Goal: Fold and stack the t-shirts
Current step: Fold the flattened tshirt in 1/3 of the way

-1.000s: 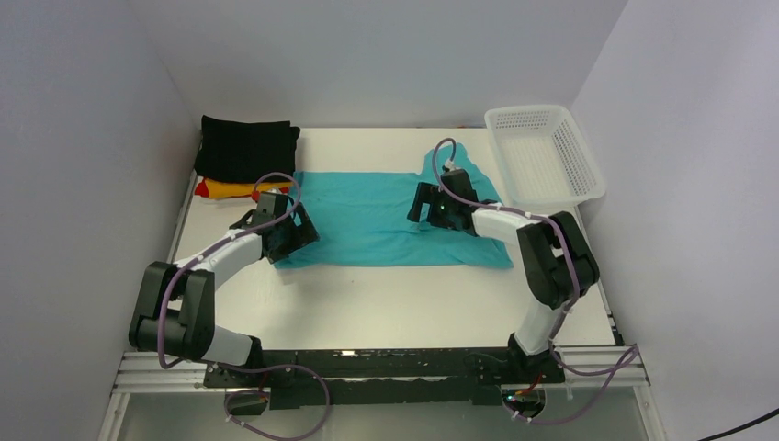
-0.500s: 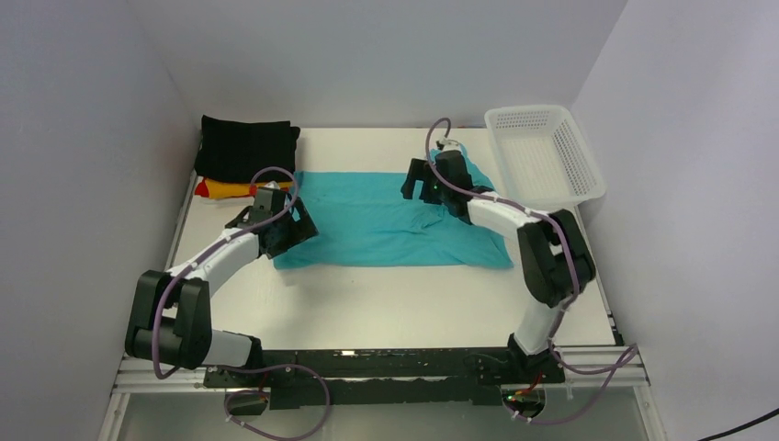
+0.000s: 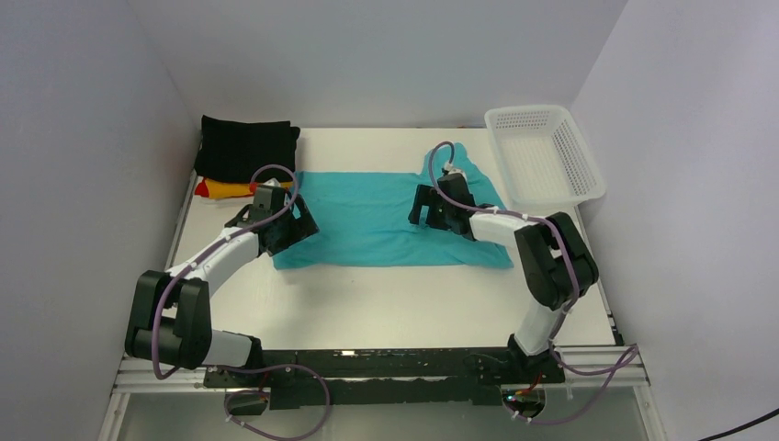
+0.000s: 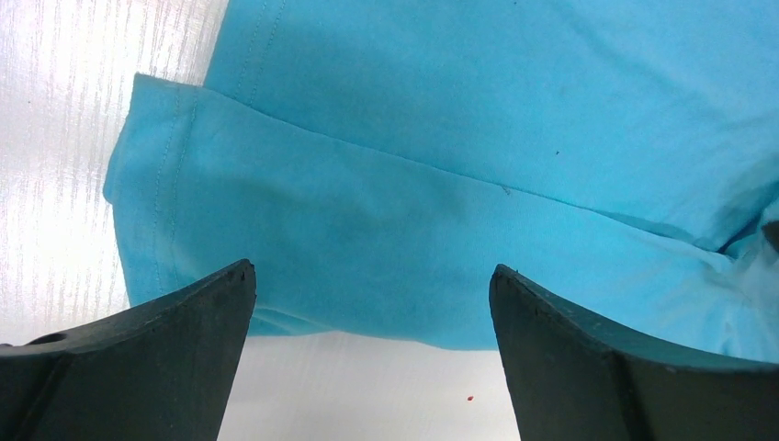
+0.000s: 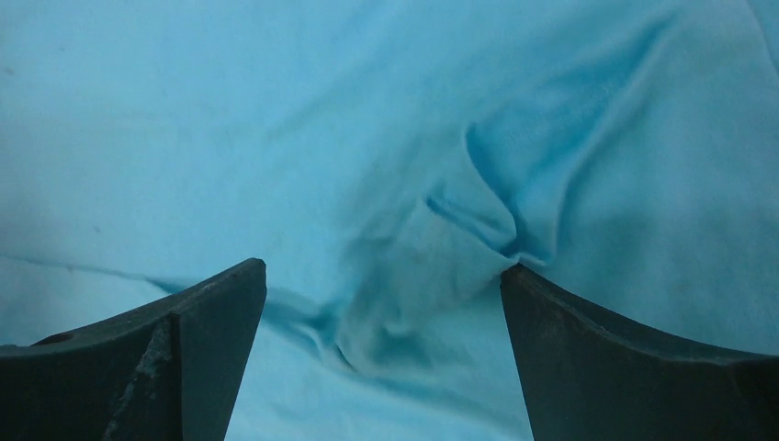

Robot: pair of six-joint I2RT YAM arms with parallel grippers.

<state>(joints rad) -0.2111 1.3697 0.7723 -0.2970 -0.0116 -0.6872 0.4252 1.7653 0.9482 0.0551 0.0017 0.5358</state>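
A teal t-shirt (image 3: 377,219) lies spread across the middle of the table, folded lengthwise, with a sleeve sticking up at its far right. My left gripper (image 3: 292,230) hovers open over its near-left corner; in the left wrist view the hem and corner (image 4: 174,230) lie between the spread fingers (image 4: 147,358). My right gripper (image 3: 428,206) stands open over the shirt's right part, above a bunched wrinkle (image 5: 432,266). Nothing is held. At the far left sits a stack of folded t-shirts: black (image 3: 246,147) on top, yellow-orange (image 3: 231,189) and a red edge (image 3: 200,189) beneath.
A white plastic mesh basket (image 3: 544,154) stands at the far right corner of the table (image 3: 395,294). Grey walls close in on the left, back and right. The arms' bases and a metal rail run along the near edge.
The right gripper swung toward the far sleeve, then came back over the shirt's right part. The left gripper shifted slightly up along the shirt's left edge. Both stayed open.
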